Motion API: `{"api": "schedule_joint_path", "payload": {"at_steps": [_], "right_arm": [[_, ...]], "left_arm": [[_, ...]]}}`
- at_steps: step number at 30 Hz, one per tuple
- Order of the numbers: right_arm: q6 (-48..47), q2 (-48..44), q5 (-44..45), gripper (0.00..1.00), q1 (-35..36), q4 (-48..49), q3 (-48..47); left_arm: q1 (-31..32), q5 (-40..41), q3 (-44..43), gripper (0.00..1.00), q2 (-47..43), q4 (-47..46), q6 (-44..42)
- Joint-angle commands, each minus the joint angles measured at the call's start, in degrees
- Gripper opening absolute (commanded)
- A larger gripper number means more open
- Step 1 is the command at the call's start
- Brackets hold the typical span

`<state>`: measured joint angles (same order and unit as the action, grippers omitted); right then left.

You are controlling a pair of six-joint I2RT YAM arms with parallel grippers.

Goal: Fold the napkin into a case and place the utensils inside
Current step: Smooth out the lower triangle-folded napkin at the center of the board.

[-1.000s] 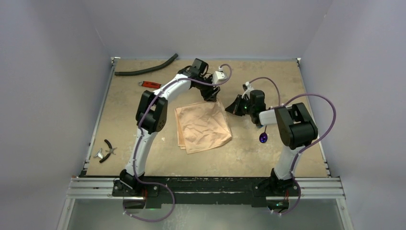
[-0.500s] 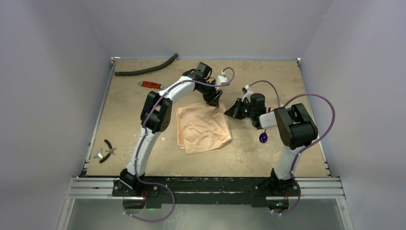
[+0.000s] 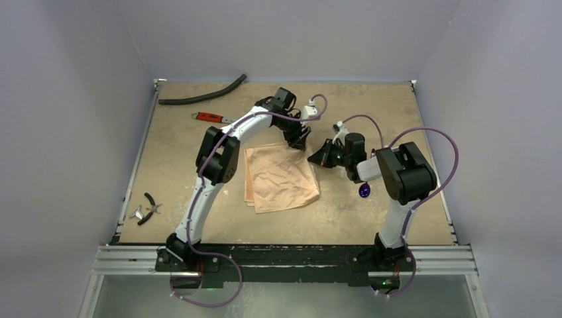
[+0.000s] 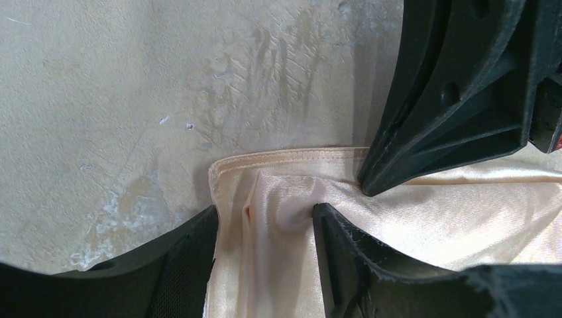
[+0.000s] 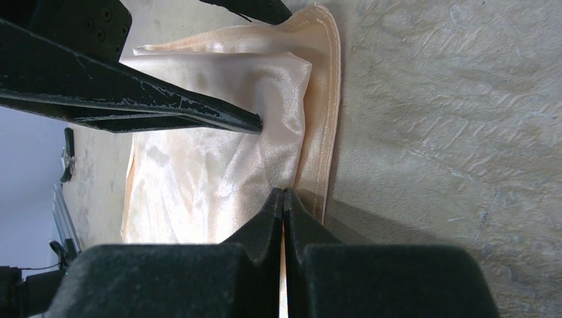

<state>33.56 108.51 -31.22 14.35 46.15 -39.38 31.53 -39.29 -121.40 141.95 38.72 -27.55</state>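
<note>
Left gripper point(image 4: 265, 212) straddles the napkin point(image 3: 281, 179) at its upper-right corner, jaws half apart; right gripper point(image 5: 283, 193) sits closed at the edge. Pinching both layers would likely drag the fold.

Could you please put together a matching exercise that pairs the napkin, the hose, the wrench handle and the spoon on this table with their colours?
Things:
1. napkin
2. hose
3. wrench handle
4. spoon

Colours:
A. red
B. dark purple
C. peach-orange
D. black

Pairs: 1-C, 2-D, 3-A, 4-B
</note>
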Motion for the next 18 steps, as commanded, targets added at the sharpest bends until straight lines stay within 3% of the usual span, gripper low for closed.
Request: {"api": "schedule_joint_path", "payload": {"at_steps": [1,18], "right_arm": [[-0.3,1.8,-0.1,0.0,0.3,0.4,1.7],[-1.2,0.5,0.3,0.0,0.3,-0.6,2.0]], "left_arm": [[0.2,-2.7,-2.8,0.53,-2.0,-0.6,1.4],[0.7,-1.7,-4.5,0.47,0.7,1.6,0.7]]}}
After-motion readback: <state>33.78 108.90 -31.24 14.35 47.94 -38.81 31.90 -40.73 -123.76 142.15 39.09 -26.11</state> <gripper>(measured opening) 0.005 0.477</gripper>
